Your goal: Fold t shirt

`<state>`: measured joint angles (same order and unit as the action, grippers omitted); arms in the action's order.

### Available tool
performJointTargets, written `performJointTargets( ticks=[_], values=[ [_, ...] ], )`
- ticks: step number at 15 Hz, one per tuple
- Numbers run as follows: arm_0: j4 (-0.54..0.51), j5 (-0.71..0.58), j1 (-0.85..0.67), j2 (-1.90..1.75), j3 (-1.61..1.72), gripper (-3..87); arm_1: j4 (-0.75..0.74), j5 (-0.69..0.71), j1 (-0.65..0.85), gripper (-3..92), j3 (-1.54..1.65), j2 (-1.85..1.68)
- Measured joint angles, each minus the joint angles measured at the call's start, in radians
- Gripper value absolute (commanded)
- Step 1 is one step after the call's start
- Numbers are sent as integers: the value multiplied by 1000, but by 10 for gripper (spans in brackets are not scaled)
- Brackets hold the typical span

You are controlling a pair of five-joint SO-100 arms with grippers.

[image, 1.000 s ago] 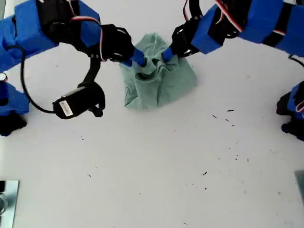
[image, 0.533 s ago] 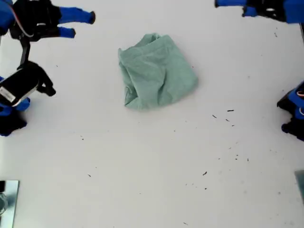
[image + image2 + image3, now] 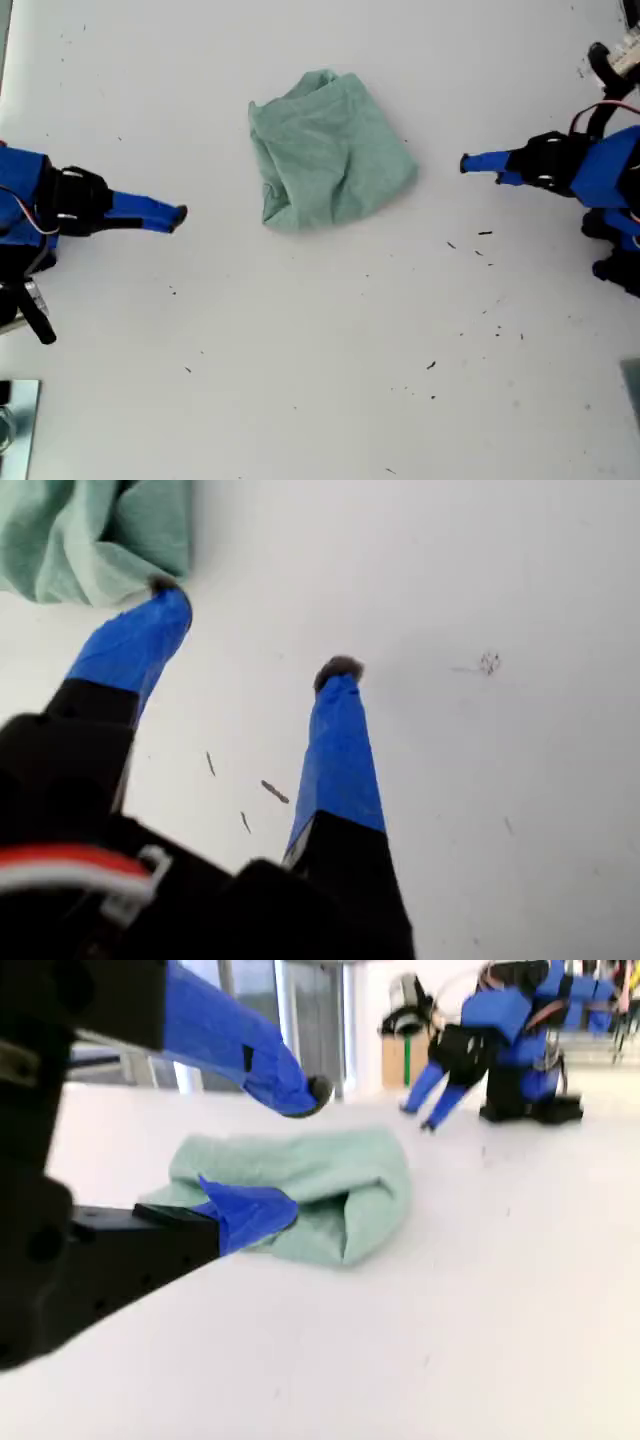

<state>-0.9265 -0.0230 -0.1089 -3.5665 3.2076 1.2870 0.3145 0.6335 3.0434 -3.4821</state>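
Bunched t shirt [image 3: 330,150] on the white desk [image 3: 300,350], with both arms set apart from it. The shirt lies crumpled in a rough mound between the two sets of jaws, touching neither.

(a) My first gripper [image 3: 470,163] enters from the exterior view's right. Its jaws are spread and empty, and the shirt's nearest edge [image 3: 90,530] lies just ahead of one blue tip. A few dark specks [image 3: 485,233] are scattered on the desk just beside and under these jaws; nothing else lies between them and the cloth.

(b) My second gripper [image 3: 178,214] enters from the exterior view's left. Its jaws are likewise parted and hold nothing. The shirt [image 3: 330,1185] sits near, straight ahead of them, over bare desk; beyond the mound the first arm faces back across it.

(c) A metallic object [image 3: 15,420], too cropped to identify, sits at the exterior view's lower left corner, well apart from both jaws.
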Motion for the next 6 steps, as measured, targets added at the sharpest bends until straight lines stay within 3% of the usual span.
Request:
performJointTargets(
  ticks=[1,2,4,6],
  values=[
    [-69,-86,-12,-14,9,153,34,25,-9,237,3,-12],
    [-91,-170,-8,-26,25,152,44,164,-12,219,6,-11],
    [-95,-193,-20,-32,28,151,46,377,-18,218,6,-18],
    [-97,-195,-23,-32,28,151,46,399,-18,218,6,-18]
  ],
)
